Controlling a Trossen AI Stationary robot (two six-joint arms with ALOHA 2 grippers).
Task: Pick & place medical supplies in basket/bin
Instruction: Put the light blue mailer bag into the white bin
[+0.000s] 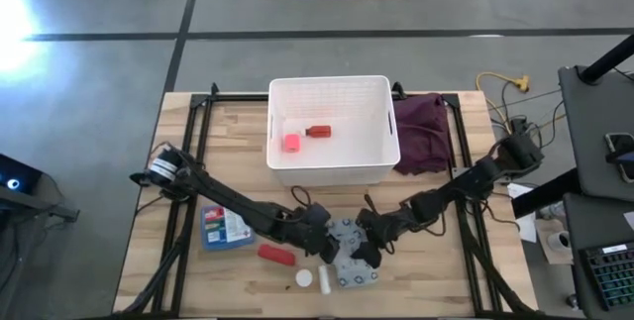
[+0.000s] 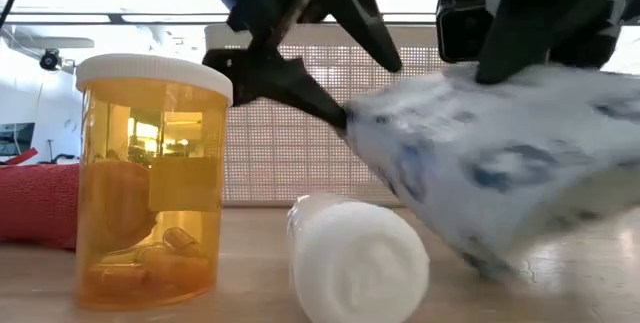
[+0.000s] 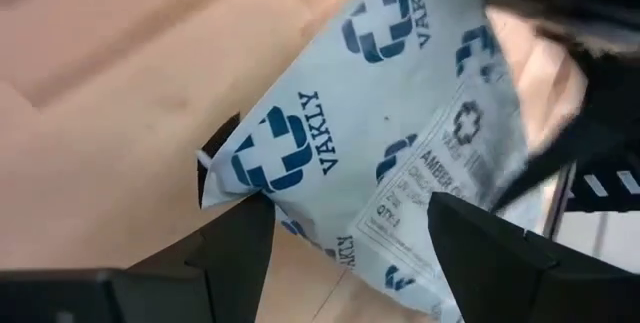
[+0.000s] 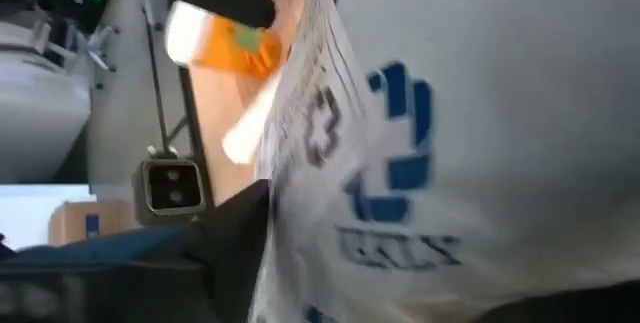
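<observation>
The grey-white patterned pack [image 1: 353,264] is near the table's near edge, between both grippers. In the low view the pack [image 2: 500,173] is tilted, its lower corner [image 2: 480,263] at the tabletop. My right gripper [image 2: 520,68] is closing on its upper part. My left gripper [image 3: 345,253] is open, with a finger on either side of the pack's other end. The white basket [image 1: 282,161] stands at the far middle and holds a red bottle [image 1: 317,132] and a pink piece [image 1: 291,143]. My left gripper is open; in the low view the tip of its lower finger [image 2: 335,111] lies against the pack's corner [image 2: 352,123], coming from the table's left. My right gripper is closing on the pack's raised upper edge [image 2: 530,78] from above, slanting in from the right. The pack hangs tilted below it.
On the wood lie a flat blue box [image 1: 226,229], a red tube [image 1: 277,254] and a white bottle [image 1: 303,278]. The low view shows an amber pill bottle [image 2: 150,183] and a white roll [image 2: 355,258] close by. A maroon cloth [image 1: 424,134] lies right of the basket.
</observation>
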